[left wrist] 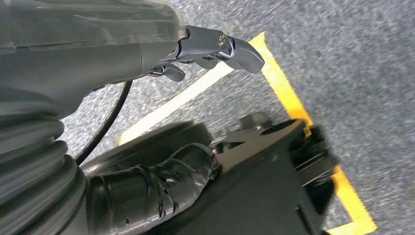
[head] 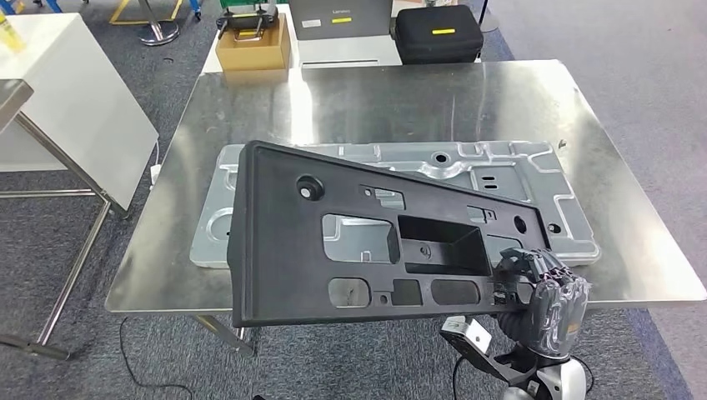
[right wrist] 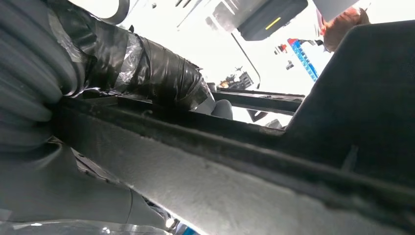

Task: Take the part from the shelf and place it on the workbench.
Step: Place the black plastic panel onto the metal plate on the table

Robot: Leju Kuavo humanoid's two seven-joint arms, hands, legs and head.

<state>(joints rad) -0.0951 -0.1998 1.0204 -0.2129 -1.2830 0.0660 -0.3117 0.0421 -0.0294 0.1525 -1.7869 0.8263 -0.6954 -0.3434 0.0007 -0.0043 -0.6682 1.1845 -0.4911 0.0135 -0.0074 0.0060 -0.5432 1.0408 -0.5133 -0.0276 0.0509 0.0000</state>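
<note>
A large black plastic panel [head: 350,242] with several cut-outs hangs tilted over the near edge of the steel workbench [head: 392,100]. My right hand [head: 542,292] grips it at its lower right corner, fingers hooked through an opening. In the right wrist view the panel's [right wrist: 293,161] thick edge runs across close up, with the taped thumb [right wrist: 156,73] pressed against it. A silver stamped metal panel [head: 500,171] lies flat on the workbench beneath and behind the black one. My left hand [left wrist: 215,46] hangs over the grey carpet, fingers open with nothing in them.
A white table [head: 67,100] with steel legs stands at the left. Behind the workbench sit a cardboard box [head: 250,46], a grey case [head: 342,21] and a black case [head: 438,33]. Yellow floor tape [left wrist: 288,98] crosses the carpet under my left hand.
</note>
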